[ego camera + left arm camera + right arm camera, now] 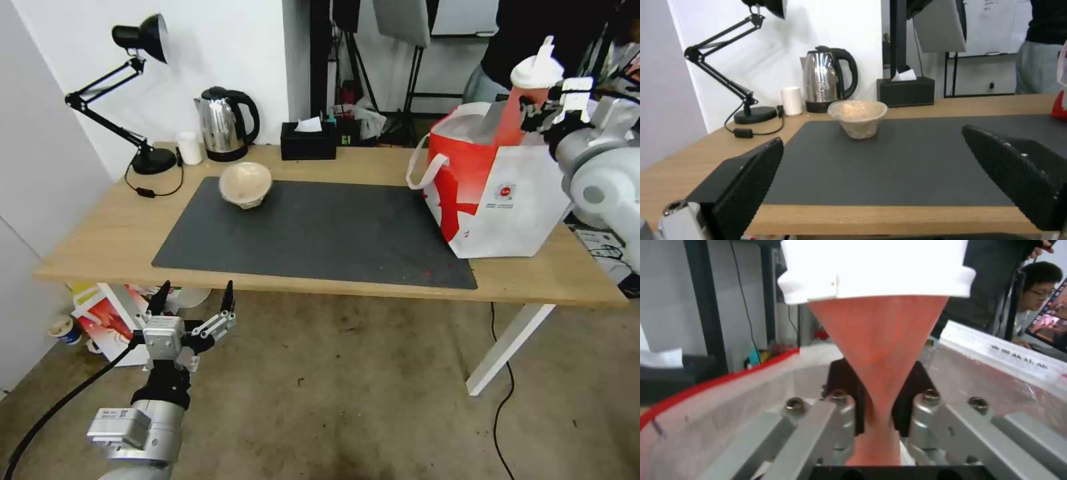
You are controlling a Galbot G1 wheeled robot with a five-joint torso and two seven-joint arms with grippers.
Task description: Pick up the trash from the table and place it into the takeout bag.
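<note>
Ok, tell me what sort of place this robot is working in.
Probably an office or lab workspace: a wooden table carries a desk lamp, an electric kettle and a black tissue box, with bare concrete floor below and stands with cables behind.

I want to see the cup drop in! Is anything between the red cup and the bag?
Nothing visible. The right gripper holds the red cup over the takeout bag, whose open top is unblocked.
</note>
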